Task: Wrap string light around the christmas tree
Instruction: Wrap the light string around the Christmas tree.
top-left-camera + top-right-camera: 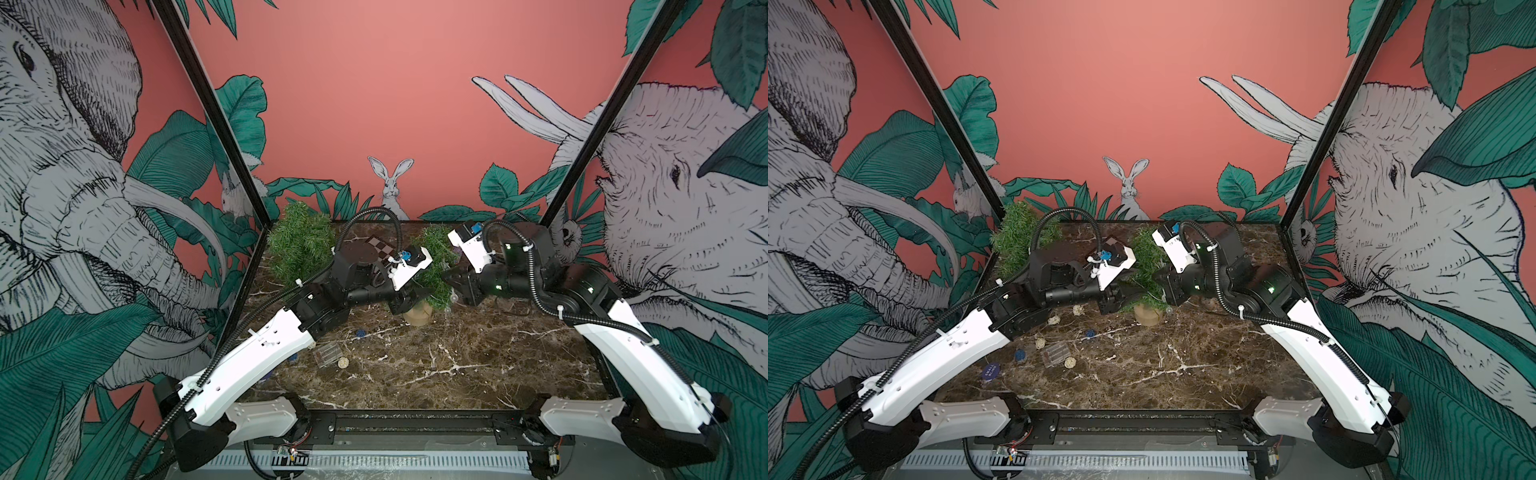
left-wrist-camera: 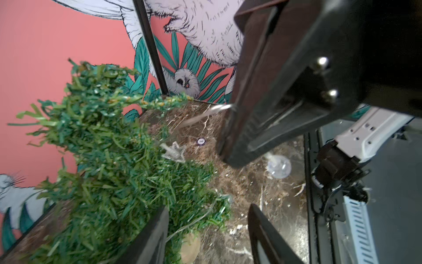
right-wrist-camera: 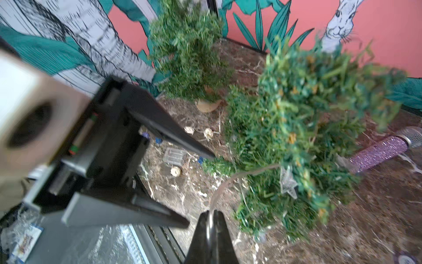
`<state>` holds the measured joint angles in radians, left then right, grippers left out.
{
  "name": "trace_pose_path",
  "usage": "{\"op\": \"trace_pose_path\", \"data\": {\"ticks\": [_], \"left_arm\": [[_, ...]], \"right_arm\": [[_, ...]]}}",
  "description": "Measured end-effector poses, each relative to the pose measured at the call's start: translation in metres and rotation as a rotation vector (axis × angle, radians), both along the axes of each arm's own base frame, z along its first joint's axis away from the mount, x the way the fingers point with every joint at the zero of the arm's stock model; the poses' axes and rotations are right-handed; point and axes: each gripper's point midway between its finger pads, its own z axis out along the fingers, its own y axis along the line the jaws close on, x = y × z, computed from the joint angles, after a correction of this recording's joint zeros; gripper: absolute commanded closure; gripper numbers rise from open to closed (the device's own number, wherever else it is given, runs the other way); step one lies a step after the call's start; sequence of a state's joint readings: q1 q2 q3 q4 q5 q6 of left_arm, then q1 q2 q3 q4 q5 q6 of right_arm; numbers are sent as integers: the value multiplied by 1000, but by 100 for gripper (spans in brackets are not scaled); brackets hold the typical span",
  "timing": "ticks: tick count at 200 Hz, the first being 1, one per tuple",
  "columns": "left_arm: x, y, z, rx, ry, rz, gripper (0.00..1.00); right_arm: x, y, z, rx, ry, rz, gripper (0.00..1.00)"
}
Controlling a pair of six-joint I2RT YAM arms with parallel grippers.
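wire of the string light [image 3: 235, 176] is pinched in the clenched right gripper [image 3: 211, 217] and curves into the smaller christmas tree [image 3: 296, 109], probably to steer the strand round the branches. the left gripper [image 3: 200, 189] waits released beside the foliage, jaws apart and empty, likely to receive the strand. 1 star bulb [image 3: 288, 182] sits among the branches.

My right gripper [image 3: 211, 213] is matte black; my arm links [image 1: 266, 345] are white with black joints. The christmas tree [image 1: 442, 253] is green on a tan base. The string light [image 3: 230, 180] wire is grey-brown. The table [image 1: 415, 365] is dark brown marble, white-veined. Upper centre of both top views: the wall [image 1: 374, 83] is salmon pink, with teal leaves.
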<state>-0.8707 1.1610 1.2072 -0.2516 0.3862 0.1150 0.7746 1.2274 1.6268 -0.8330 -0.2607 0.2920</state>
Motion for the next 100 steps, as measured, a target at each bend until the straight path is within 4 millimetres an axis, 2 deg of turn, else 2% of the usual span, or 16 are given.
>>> {"op": "trace_pose_path", "data": {"ticks": [36, 61, 71, 88, 100], "left_arm": [[-8, -10, -2, -83, 125, -40, 41], [-8, -11, -5, -120, 175, -35, 46], [-7, -11, -9, -120, 189, -29, 54], [-6, -10, -11, -121, 202, -16, 74], [-4, -10, -10, -127, 208, -4, 85]], "right_arm": [[5, 27, -2, 131, 38, -20, 100], [8, 39, -2, 179, 51, -33, 100], [10, 43, 0, 202, 50, -35, 100], [12, 48, 5, 237, 47, -36, 100], [13, 49, 7, 252, 45, -39, 100]]}}
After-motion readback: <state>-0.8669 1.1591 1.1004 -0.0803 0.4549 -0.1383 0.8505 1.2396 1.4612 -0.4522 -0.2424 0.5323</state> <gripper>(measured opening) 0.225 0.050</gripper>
